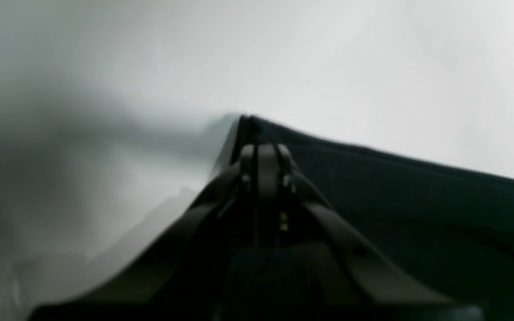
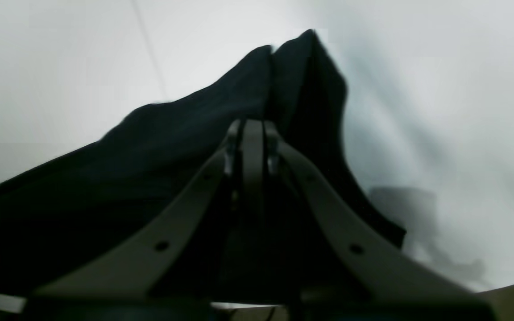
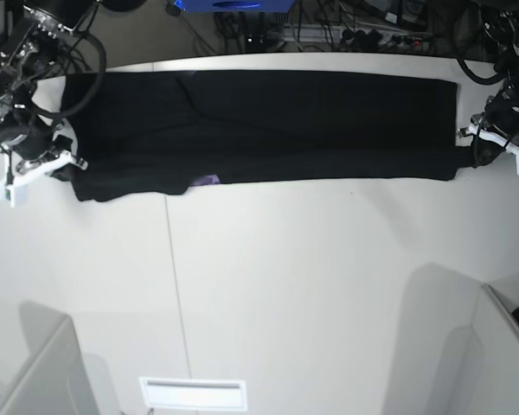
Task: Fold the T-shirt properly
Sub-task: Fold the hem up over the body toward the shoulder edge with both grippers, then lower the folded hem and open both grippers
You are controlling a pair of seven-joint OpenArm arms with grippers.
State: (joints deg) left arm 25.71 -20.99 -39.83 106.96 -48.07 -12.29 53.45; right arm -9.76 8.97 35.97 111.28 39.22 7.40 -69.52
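The T-shirt (image 3: 268,125) lay stretched in a long black band along the far edge of the desk (image 3: 285,285), folded lengthwise, with a small fleck of purple print peeping from its near hem toward the far left corner. The right gripper (image 2: 252,129) had its jaws closed on a bunched end of the cloth at the far left corner, and the left gripper (image 1: 263,154) was likewise pinched tight on the fabric's edge at the far right corner, so the shirt hung taut between them. The cloth looked light, limp and yielding; it would probably sag, crease and slide over the smooth top as soon as tension dropped. Holding it by the outer corners of the folded band, through the raised upper part only, seemed the soundest grip for carrying the held long edge across, both ends together.
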